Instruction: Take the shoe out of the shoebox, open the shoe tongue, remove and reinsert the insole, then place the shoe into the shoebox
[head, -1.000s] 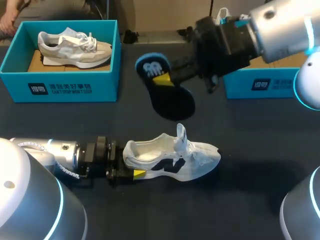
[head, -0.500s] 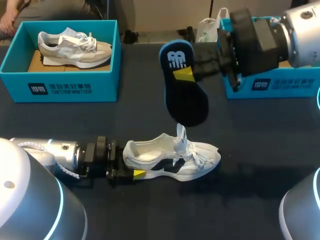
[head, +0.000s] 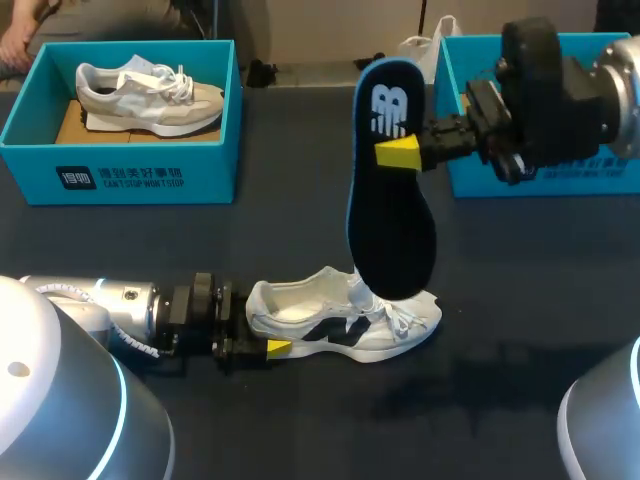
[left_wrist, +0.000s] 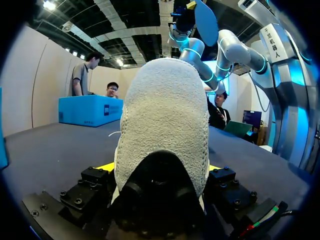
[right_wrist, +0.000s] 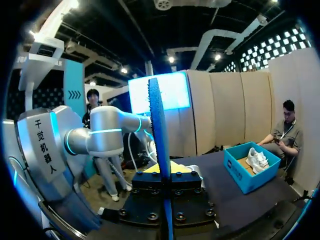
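The left gripper (head: 262, 335) is clamped on the heel of the white sneaker (head: 320, 325), which sits on its sole on the dark table (head: 500, 330). Further right, the right gripper (head: 402, 152) pinches the dark insole (head: 390, 220), which hangs toe-down over the sneaker's front, beside a teal shoebox (head: 560, 178).

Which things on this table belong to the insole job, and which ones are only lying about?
Belonging to the job:
- white shoe, its heel held by the left gripper
- dark insole, held up by the right gripper
- right shoebox, probably this shoe's box

Only lying about:
- left shoebox
- grey shoe inside it
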